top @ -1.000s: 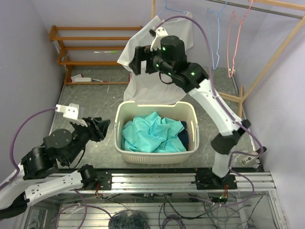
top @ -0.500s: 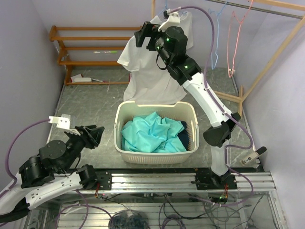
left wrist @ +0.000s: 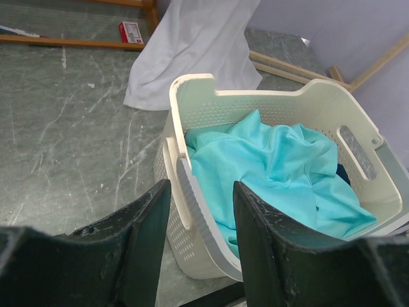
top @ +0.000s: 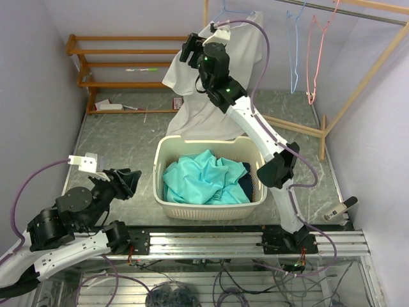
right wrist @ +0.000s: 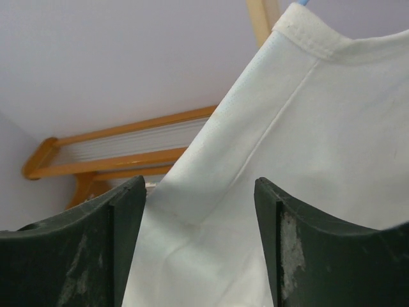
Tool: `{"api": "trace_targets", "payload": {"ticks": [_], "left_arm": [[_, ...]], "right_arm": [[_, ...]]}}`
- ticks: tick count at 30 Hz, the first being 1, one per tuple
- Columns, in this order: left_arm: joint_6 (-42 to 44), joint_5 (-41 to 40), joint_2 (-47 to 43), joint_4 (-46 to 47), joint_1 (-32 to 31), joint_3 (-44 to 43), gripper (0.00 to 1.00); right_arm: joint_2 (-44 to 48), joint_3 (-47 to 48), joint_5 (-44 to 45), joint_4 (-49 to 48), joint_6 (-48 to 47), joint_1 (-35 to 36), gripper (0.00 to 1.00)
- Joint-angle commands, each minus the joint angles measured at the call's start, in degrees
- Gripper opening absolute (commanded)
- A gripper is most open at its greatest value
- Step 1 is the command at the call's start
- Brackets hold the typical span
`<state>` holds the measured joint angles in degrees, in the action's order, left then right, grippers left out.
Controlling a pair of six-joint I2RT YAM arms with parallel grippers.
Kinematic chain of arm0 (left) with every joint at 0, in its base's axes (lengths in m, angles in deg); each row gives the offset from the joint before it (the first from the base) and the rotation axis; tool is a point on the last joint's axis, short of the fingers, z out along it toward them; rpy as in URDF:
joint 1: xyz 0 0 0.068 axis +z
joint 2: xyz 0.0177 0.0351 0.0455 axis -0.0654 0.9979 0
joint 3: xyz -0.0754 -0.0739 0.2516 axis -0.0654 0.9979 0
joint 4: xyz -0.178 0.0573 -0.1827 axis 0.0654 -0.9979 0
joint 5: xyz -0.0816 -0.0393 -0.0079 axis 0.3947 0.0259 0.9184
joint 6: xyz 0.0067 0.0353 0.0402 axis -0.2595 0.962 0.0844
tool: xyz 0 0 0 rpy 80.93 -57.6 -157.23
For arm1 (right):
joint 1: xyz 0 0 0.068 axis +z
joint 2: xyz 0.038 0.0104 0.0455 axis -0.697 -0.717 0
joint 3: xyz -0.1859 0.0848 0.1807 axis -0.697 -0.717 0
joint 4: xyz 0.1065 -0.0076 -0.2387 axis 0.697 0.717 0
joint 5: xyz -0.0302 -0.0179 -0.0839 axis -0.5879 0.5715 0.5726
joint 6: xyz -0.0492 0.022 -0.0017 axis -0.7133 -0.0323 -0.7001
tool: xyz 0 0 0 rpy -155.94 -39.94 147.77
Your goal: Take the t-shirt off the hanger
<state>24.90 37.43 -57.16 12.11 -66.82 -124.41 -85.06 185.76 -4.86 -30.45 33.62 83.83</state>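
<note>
Right claw (right wrist: 199,192): spread wide, nothing pinched. Shoulder of the white cotton t-shirt (right wrist: 307,128) fills the gap btwn my fingers; can't tell if I'm touching it.
Left claw (left wrist: 197,198): jaws apart, empty, parked low just beside the cream perforated plastic laundry basket (left wrist: 192,89).
Shirt loc: hangs on the thin light-blue wire hanger (top: 235,11) at the rail, hem draped on the tabletop behind the basket.
Done: approach only, I reckon; right claw is up by collar/shoulder.
Left to do: pinch the shoulder, slip it off the hanger arm, free the other side, pull the shirt clear.
Vs 1 s ago: right arm moved level from the shirt's chest to its top shoulder & stretched out. Shirt's lower part now skewed left. Small red box (top: 177,102) now shows beside it. Left arm sank back a bit toward the near edge.
</note>
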Motion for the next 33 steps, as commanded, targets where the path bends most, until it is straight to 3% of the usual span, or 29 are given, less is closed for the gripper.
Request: {"api": "trace_targets", "payload": {"ticks": [1, 8, 15, 18, 23, 27, 33], "left_arm": [[-1.03, -0.20, -0.31, -0.62, -0.08, 0.29, 0.55], [-0.72, 0.09, -0.22, -0.36, -0.05, 0.46, 0.54], [-0.72, 0.15, 0.49, -0.43, -0.04, 0.28, 0.54], [-0.72, 0.08, 0.34, -0.40, -0.04, 0.44, 0.54], [-0.92, -0.18, 0.63, -0.68, -0.04, 0.30, 0.54], [-1.11, -0.39, 0.64, -0.80, -0.04, 0.31, 0.55], [-1.03, -0.25, 0.99, -0.79, -0.04, 0.35, 0.55]], "right_arm": [[3.38, -0.26, 8.89, -1.77, -2.20, 0.72, 0.66], [12.20, -11.00, 15.19, 1.68, -4.99, -1.03, 0.61], [18.91, -13.87, 10.51, 6.71, -4.10, -6.29, 0.59], [20.80, -15.60, 2.78, 5.34, -3.05, -8.19, 0.60], [18.15, -14.58, -15.35, 1.83, -1.78, -8.50, 0.73], [10.96, -6.39, -18.32, 5.21, 0.54, -8.45, 0.81], [8.67, -10.89, -20.83, -1.54, 5.16, -8.03, 0.82]]}}
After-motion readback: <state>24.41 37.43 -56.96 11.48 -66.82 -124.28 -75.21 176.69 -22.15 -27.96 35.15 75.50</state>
